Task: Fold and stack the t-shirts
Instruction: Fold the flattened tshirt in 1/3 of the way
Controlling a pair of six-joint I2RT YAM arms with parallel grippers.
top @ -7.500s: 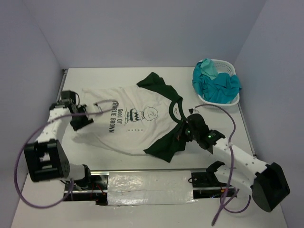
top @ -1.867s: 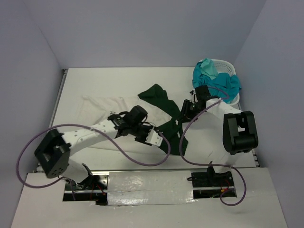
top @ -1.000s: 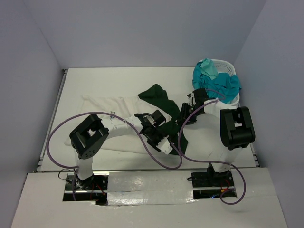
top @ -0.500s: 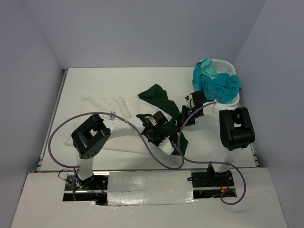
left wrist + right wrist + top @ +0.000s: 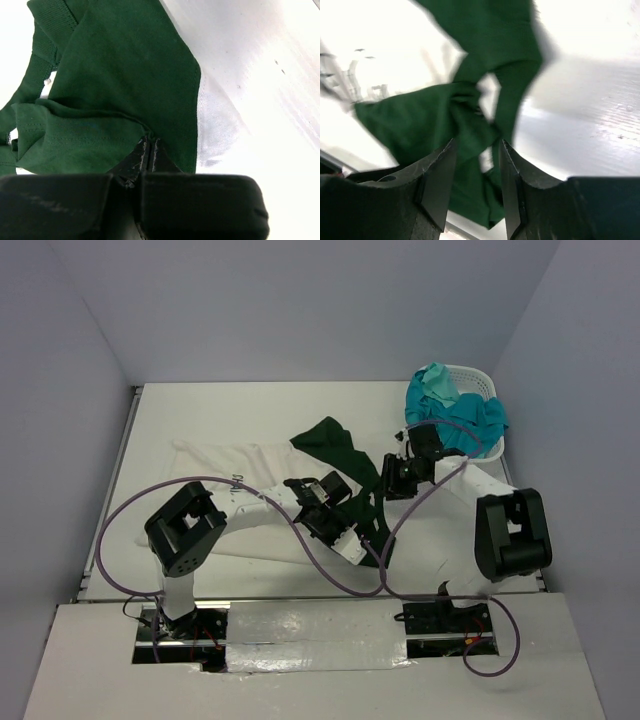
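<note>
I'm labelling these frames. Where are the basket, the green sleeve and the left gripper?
basket (image 5: pixel 478 373): top view, far rim.
green sleeve (image 5: pixel 125 75): left wrist view, flat middle.
left gripper (image 5: pixel 148 146): left wrist view, between its shut fingertips.

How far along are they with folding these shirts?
Early days. Done: nothing; no folded stack shows anywhere. In hand: the white-and-green shirt lies rumpled on the table, the left fingers pinching its green cloth, the right fingers apart over it. Left: finishing it, then the teal shirts heaped in the basket.
</note>
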